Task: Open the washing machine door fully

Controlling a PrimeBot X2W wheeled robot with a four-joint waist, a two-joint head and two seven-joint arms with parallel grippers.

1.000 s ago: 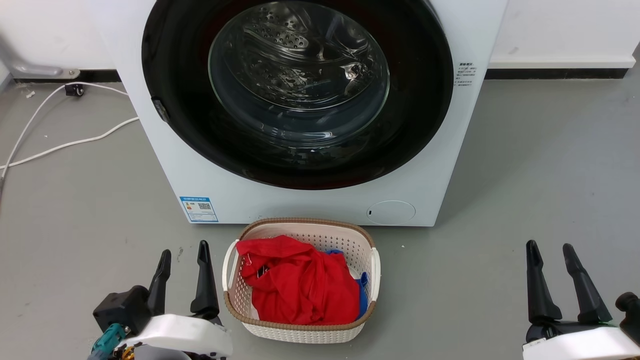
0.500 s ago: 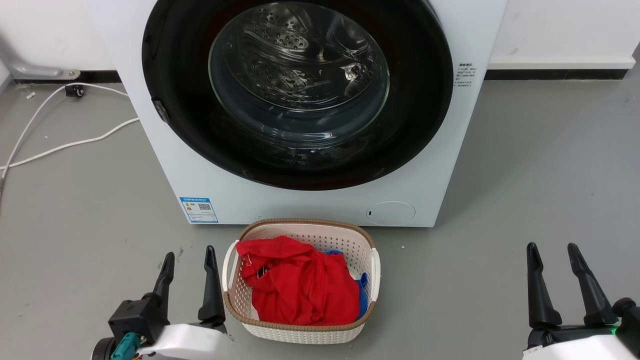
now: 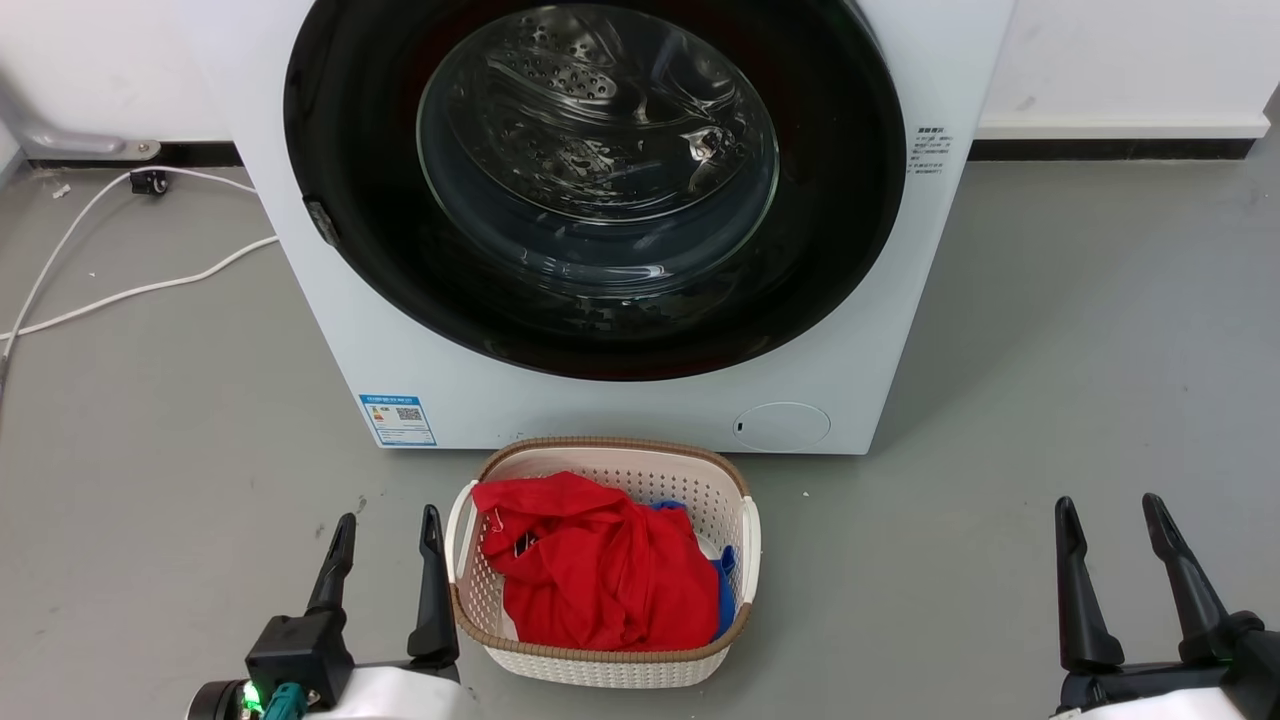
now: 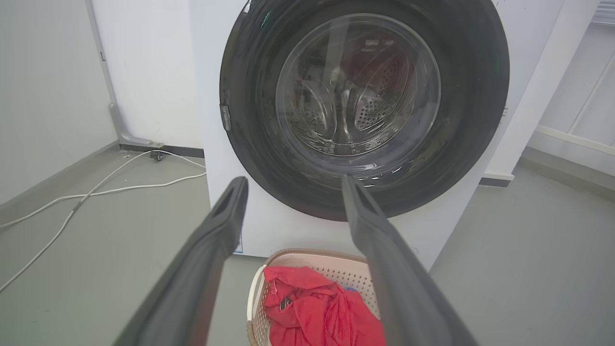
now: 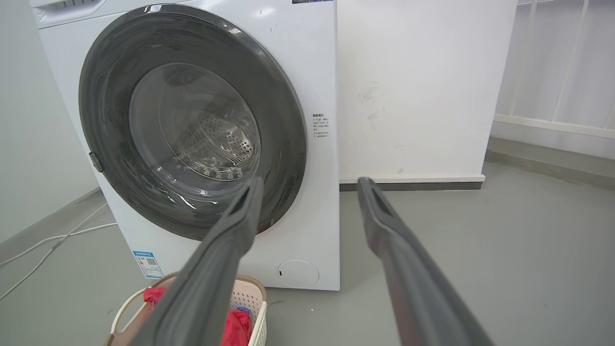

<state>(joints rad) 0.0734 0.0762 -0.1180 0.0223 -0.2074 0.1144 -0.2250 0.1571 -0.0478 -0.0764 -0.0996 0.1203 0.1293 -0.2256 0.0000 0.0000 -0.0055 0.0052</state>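
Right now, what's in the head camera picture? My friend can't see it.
The round glossy black door with a clear glass bowl is closed on the white washing machine. On the floor before it sits a white plastic basket of red cloth, with the robot's open left hand and open right hand low at either side.

Bright, even light, soft shadows; glints on the washing machine door (image 3: 596, 190); wrist-view edges bend.

Left jaws spread, right jaws spread, fingers (image 3: 433, 600) pointing up, wrists seemingly level
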